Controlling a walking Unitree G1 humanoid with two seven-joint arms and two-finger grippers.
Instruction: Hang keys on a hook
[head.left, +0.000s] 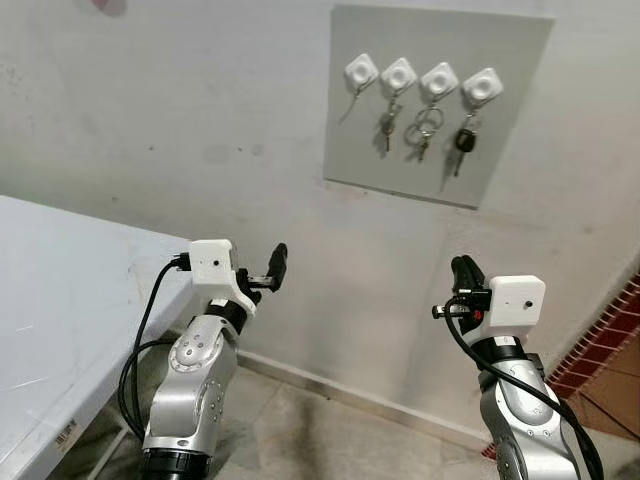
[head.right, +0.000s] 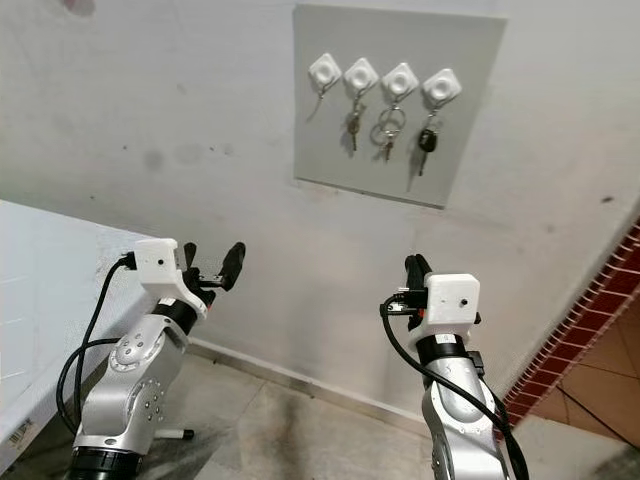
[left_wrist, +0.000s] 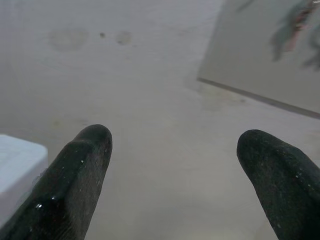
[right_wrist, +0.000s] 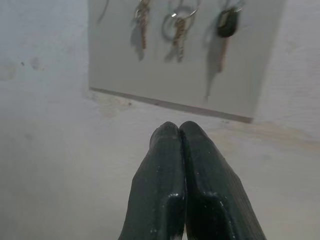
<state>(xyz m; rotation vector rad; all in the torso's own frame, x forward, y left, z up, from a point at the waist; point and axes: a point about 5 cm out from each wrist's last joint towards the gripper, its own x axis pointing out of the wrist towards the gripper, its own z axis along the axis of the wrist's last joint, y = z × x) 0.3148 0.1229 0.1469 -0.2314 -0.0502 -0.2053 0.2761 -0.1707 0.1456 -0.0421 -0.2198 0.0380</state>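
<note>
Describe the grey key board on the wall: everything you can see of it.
The grey board is a flat, matte rectangular panel fixed flush to the pale wall, above and ahead of both grippers. Four white diamond-shaped hooks sit in a row near its top edge. The leftmost hook carries only a thin loop; the next two hold metal keys on rings, and the rightmost holds a black-headed key. Its bottom edge is bare.

Matt grey board (head.left: 440, 110) on rough, stained plaster wall (head.left: 150, 110); glossy white plastic hooks (head.left: 420, 80); shiny metal keys (head.left: 425, 130).
</note>
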